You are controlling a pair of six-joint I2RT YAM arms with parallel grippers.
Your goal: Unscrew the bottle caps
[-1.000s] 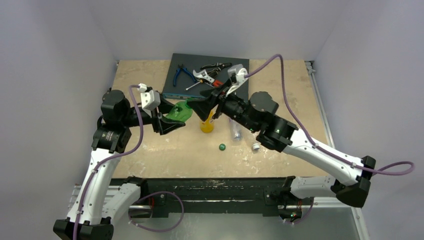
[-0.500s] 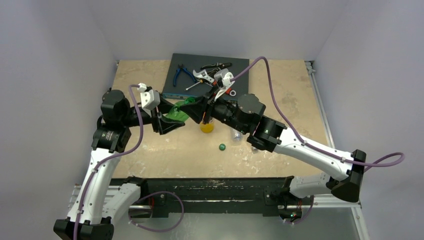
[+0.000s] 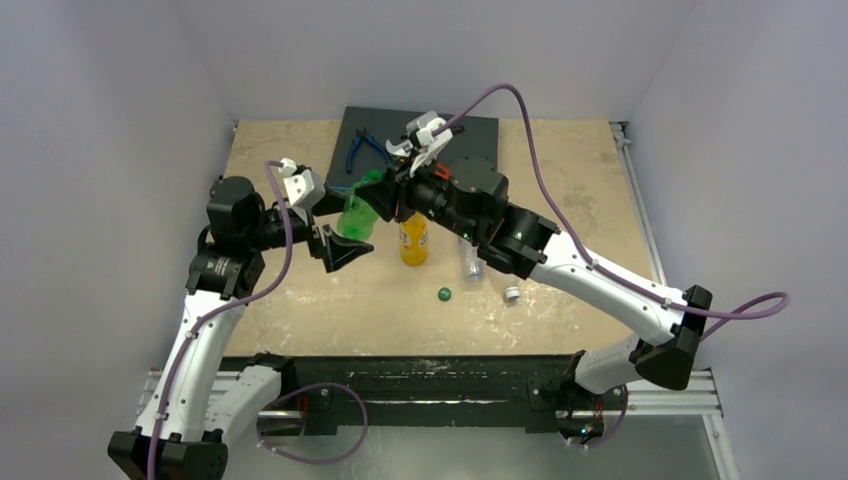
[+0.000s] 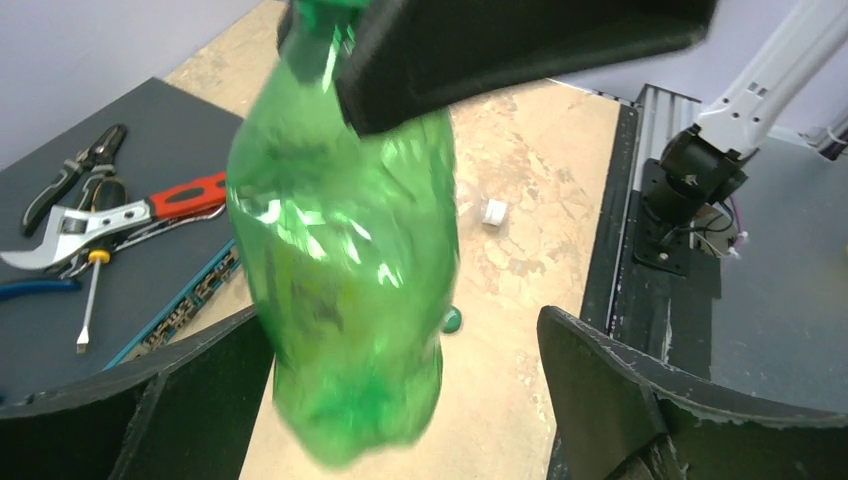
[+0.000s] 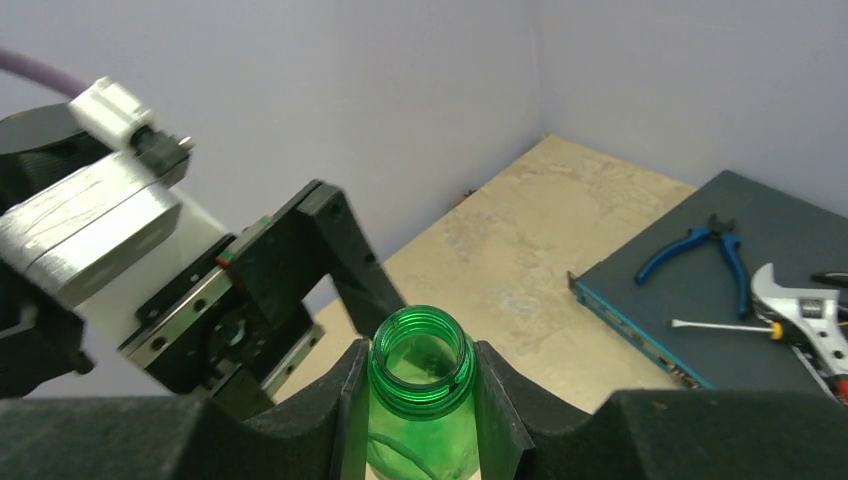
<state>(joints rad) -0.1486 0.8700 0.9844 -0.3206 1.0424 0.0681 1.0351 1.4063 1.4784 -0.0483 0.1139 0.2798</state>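
Note:
The green bottle [image 3: 356, 213] hangs upright above the table, its threaded mouth [image 5: 421, 352] bare. My right gripper [image 5: 421, 392] is shut on its neck from the side. My left gripper [image 4: 400, 400] is open, its fingers [image 4: 610, 400] wide on either side of the bottle's lower body [image 4: 345, 270], which looks blurred. A dark green cap [image 3: 444, 294] lies loose on the table and a white cap [image 3: 512, 293] is on a clear bottle. An orange-yellow bottle [image 3: 413, 240] stands beside the green one. A clear bottle [image 3: 472, 262] lies on its side to the right.
A dark mat [image 3: 475, 135] at the back holds blue-handled pliers [image 3: 362, 148], a wrench [image 5: 805, 305] and a screwdriver [image 4: 90, 300]. The right arm [image 3: 590, 280] stretches across the table's middle. A black rail [image 3: 420, 375] runs along the near edge.
My left gripper has opened and let go of the green bottle. My right gripper moved left, shut on the bottle's neck, and the bottle now stands upright instead of tilted.

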